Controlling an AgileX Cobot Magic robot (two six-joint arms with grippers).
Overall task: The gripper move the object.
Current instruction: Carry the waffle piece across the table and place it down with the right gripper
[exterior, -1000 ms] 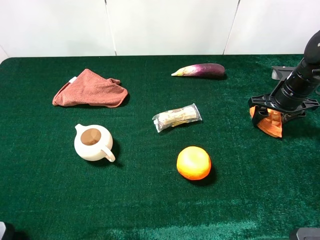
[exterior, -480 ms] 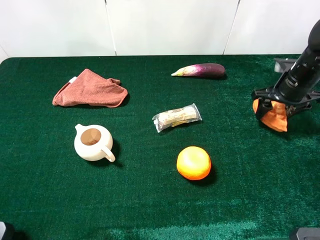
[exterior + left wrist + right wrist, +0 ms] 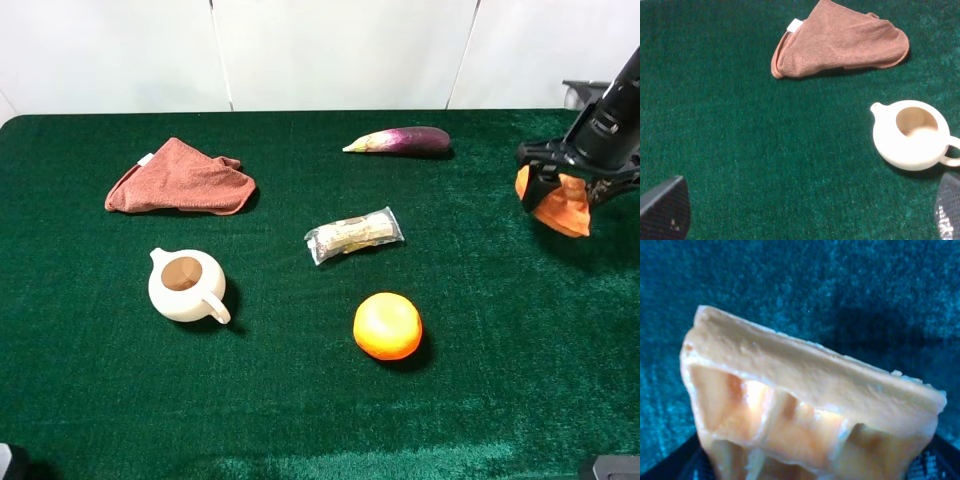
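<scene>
**Step in hand: carrying the object**

1. The right gripper is clenched on the object, an orange wedge with a gridded face. It stands at the upper right of the exterior high view, close to the right edge of the green table.
2. In the right wrist view the wedge fills the frame, with a black finger at each lower corner. Its shadow lies apart from it on the cloth, so it appears to hang clear of the surface.
3. Keep the grip pressure constant. The wedge looks soft and tapered, and may slip out towards its thin end if the jaws relax.
4. Travel level and slowly, and lower the wedge until it touches the cloth before releasing.
5. Keep the path clear of the eggplant, the nearest item.
6. The left gripper is spread wide and holds nothing. It faces the teapot and the folded cloth.

**Change from the earlier frames**

- The right gripper and wedge sat lower and slightly further left one second ago. They now stand higher in the frame and nearer its right edge.
- The eggplant, teapot, folded cloth, packet and round orange fruit are unmoved.
</scene>
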